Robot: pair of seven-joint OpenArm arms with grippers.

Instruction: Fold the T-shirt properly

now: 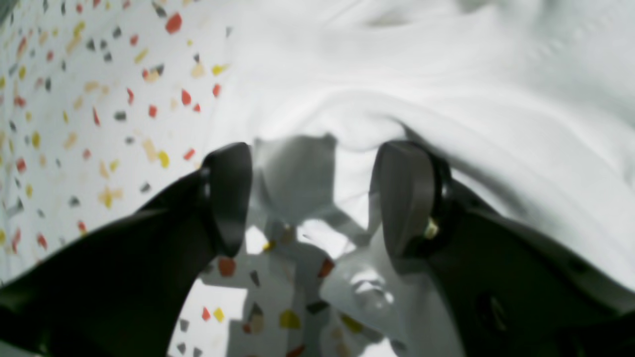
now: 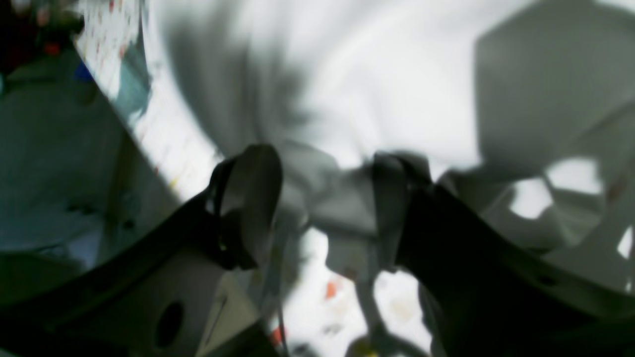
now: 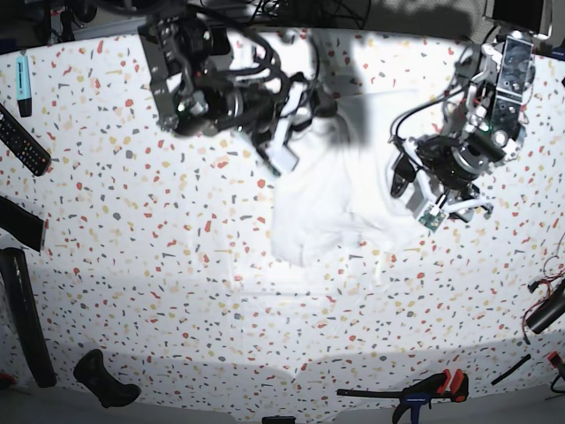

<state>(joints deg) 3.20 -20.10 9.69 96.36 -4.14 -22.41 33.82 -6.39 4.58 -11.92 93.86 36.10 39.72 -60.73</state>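
The white T-shirt (image 3: 340,190) lies crumpled in the middle of the speckled table (image 3: 159,247), its cloth bunched in folds. My left gripper (image 1: 317,198) is open at the T-shirt's (image 1: 397,74) edge. One finger is over bare tabletop and the other over the cloth; in the base view this gripper (image 3: 404,181) sits at the shirt's right side. My right gripper (image 2: 322,208) stands open over the T-shirt (image 2: 377,74), with shadowed cloth between its blurred fingers; whether they touch it is unclear. In the base view it (image 3: 298,141) is at the shirt's upper left.
A remote control (image 3: 22,150) and a teal marker (image 3: 24,84) lie at the table's left, with long black objects (image 3: 22,318) along that edge. A clamp (image 3: 415,393) and a black handle (image 3: 106,380) lie at the front edge, with tools (image 3: 547,309) at the right edge.
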